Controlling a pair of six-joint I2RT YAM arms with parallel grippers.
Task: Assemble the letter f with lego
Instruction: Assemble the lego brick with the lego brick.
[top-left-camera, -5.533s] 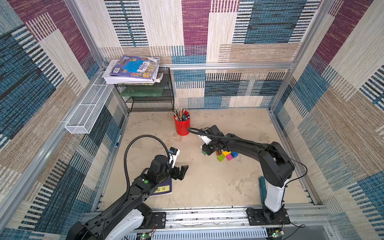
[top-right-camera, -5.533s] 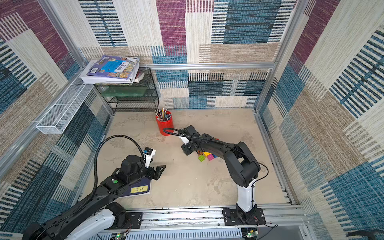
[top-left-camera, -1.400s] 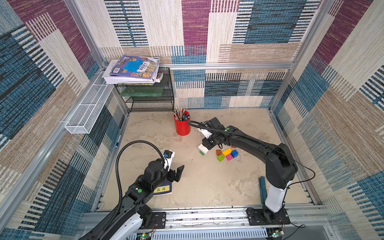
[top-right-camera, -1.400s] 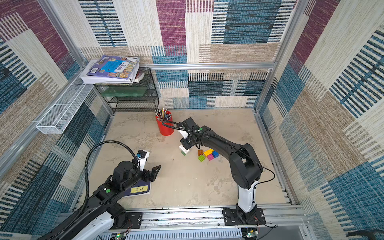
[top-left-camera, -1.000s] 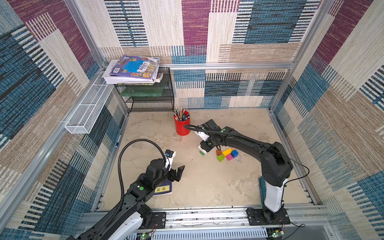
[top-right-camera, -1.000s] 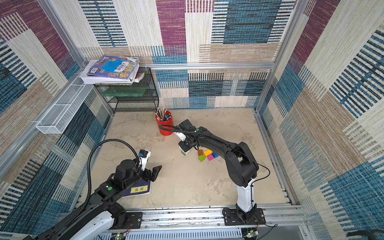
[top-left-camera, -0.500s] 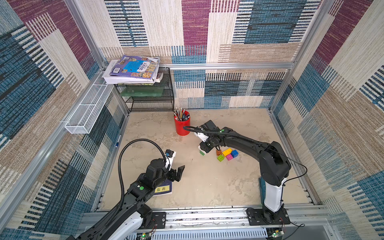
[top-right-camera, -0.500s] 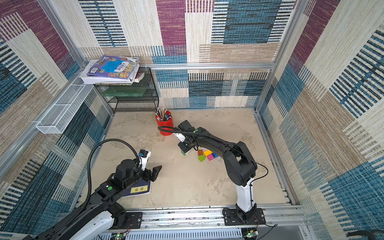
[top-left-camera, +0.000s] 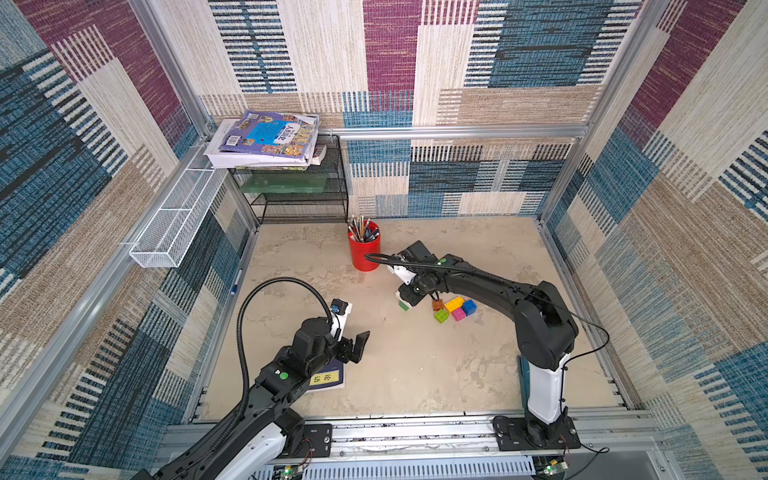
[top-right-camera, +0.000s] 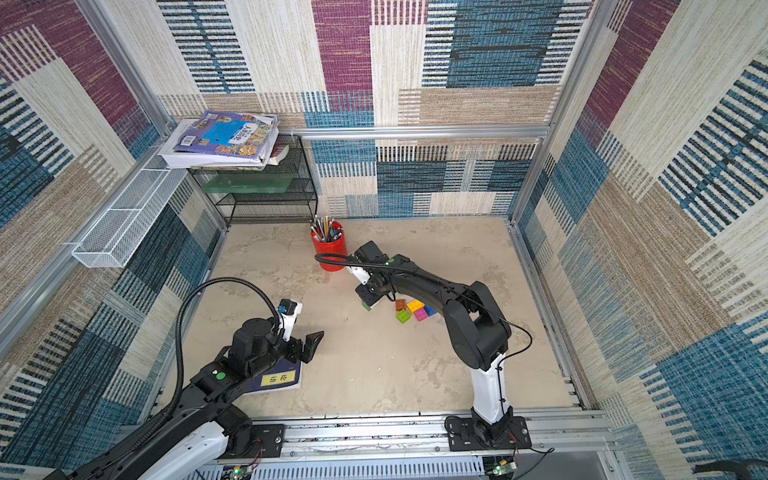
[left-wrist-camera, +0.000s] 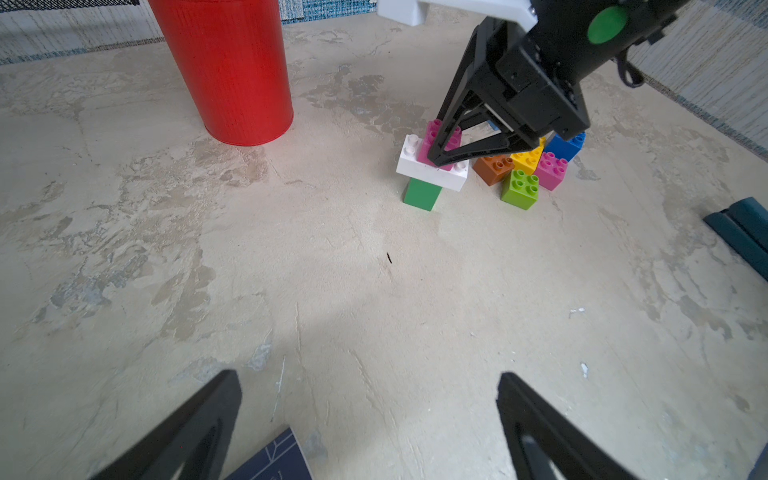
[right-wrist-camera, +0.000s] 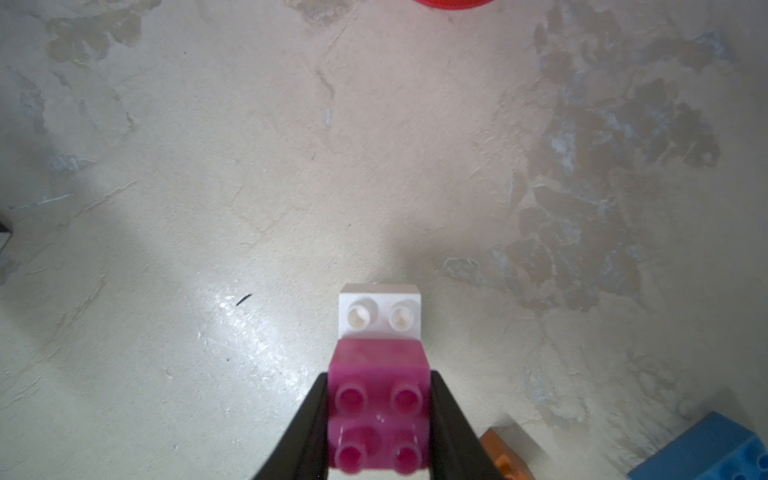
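1. Your right claw (right-wrist-camera: 379, 376) is clamped on the pink brick (right-wrist-camera: 378, 411), which sits on top of the white brick (right-wrist-camera: 380, 311), with the green brick (left-wrist-camera: 422, 194) underneath.
2. The white brick's long axis runs straight out ahead of that claw, and bare studs show beyond the pink.
3. The loose bricks (left-wrist-camera: 519, 170) lie just beside the stack, so the right arm is nearer.
4. Your left claw (left-wrist-camera: 368, 376) is spread wide and empty, well apart from the stack.

In both top views, lower left of the frame, I read two black Chinese characters, apparently 论语, on the yellow label (top-left-camera: 327, 378) of the flat dark blue book (top-left-camera: 337, 365). Upper left, the purple-and-blue picture book (top-left-camera: 266, 135) carries a title too small for me to read.
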